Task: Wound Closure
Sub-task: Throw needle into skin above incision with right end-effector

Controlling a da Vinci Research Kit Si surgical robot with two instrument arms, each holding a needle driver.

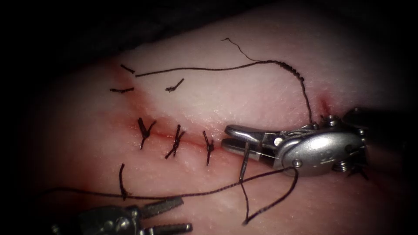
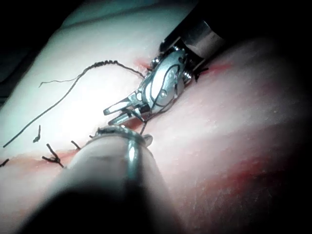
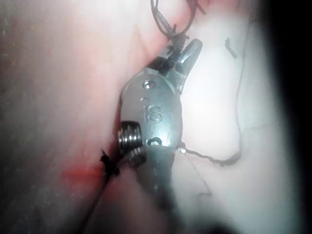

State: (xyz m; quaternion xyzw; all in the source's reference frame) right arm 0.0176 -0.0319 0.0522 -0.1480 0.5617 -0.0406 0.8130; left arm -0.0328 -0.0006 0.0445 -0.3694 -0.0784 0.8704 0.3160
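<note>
Your endoscope light pools on the middle of the tissue and fades to a black vignette at every edge. Glare glints off the right tool, while your left wrist view's near shaft is blurred.

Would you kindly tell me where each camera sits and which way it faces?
Endoscope: above and in front, looking down on the pale pork tissue and its stitched cut. The right pincer enters from the right, gripping the curved steel needle near one end, seemingly outside the tissue. The left pincer is open and empty.
Left wrist: looks along its own shaft toward the right pincer.
Right wrist: looks along its shaft at its own pincer.
Shared: all three show the right pincer and the dark thread.
</note>
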